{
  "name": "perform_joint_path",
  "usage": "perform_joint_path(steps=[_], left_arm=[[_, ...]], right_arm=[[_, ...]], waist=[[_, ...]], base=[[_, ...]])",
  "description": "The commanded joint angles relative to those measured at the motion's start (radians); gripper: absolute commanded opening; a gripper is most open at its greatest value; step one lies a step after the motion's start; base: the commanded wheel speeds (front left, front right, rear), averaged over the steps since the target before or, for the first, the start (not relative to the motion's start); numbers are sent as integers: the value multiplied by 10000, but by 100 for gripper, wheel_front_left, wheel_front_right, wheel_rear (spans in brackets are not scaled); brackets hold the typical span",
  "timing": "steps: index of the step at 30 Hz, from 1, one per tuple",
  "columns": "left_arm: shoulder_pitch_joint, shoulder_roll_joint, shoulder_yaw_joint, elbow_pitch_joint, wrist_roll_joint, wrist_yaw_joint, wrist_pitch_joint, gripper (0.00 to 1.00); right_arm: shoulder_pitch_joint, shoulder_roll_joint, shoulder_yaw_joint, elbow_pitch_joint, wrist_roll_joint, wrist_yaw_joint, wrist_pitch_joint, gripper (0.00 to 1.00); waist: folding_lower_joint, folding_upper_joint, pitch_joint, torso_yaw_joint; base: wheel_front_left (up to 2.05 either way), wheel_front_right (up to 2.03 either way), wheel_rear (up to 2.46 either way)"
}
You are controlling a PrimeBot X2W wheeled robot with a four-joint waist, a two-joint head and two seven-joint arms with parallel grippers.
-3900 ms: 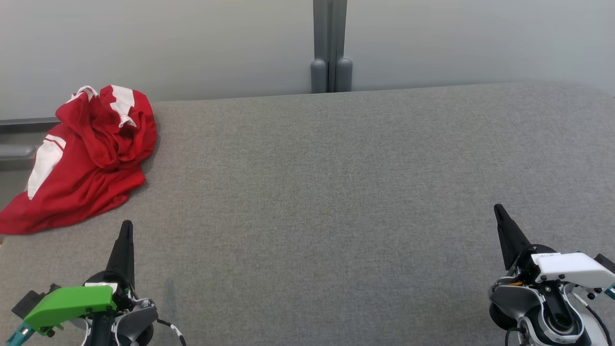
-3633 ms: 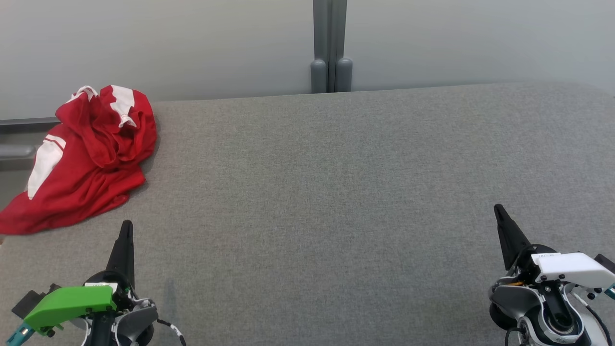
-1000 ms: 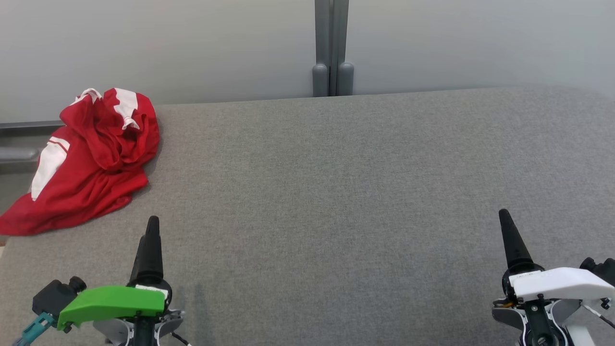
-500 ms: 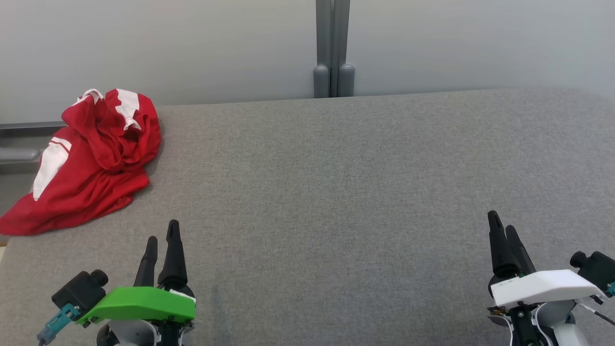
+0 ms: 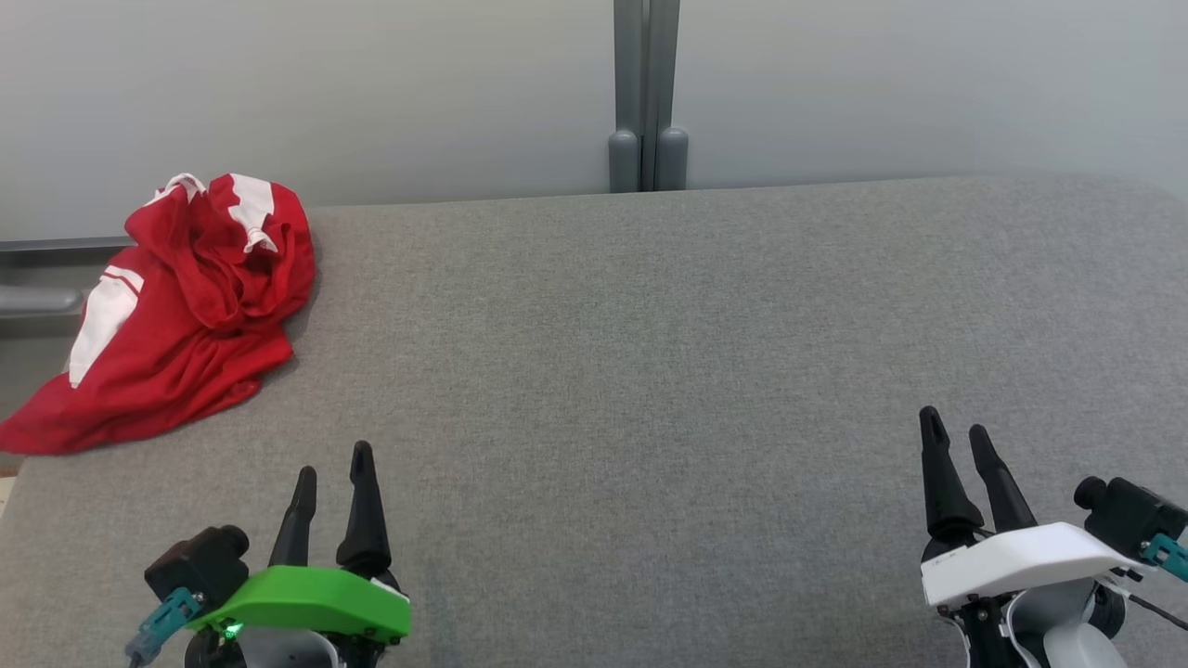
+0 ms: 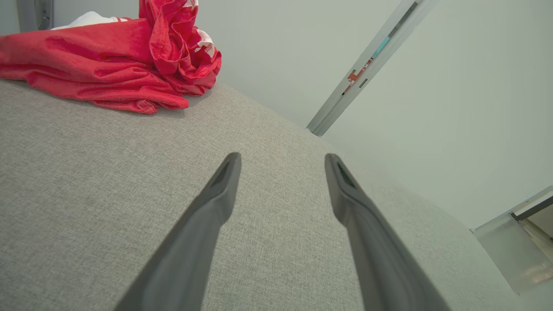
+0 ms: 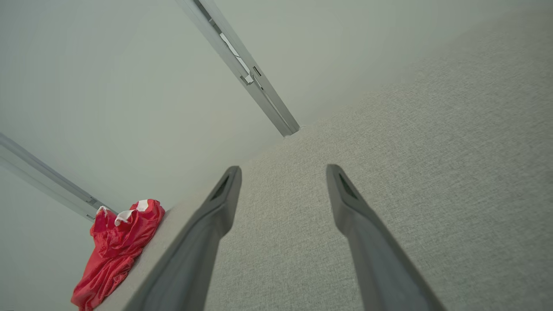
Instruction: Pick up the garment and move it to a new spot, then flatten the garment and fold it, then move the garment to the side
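The garment is a crumpled red shirt with white patches, heaped at the far left corner of the grey fabric-covered table, partly hanging over its left edge. It also appears in the left wrist view as the garment and, small, in the right wrist view as the garment. My left gripper stands open near the front left, well short of the shirt, nothing between its fingers. Over at the front right, my right gripper is open and empty too. Both sets of fingers hover over bare cloth surface.
A pale wall with a grey vertical post runs behind the table. A grey rail lies left of the table, beside the shirt. The table's wide middle is bare grey fabric.
Both grippers have rolled so that two fingers of each now show side by side; the left one has shifted right. The head camera has drifted slightly. The garment lies unchanged.
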Motion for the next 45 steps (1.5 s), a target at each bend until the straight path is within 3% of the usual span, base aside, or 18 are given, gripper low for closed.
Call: perform_joint_path(steps=[1, 45], left_arm=[[38, 69, -52, -40, 329, 64, -94, 100], [169, 94, -743, 1005, 3803, 538, -1107, 100]], right_arm=[[74, -53, 33, -87, -344, 4, -110, 100], [233, -83, 232, 591, -4664, 5, -1128, 100]], waist=[[0, 0, -6, 5], [0, 0, -166, 119]], base=[[0, 0, 0], [0, 0, 0]])
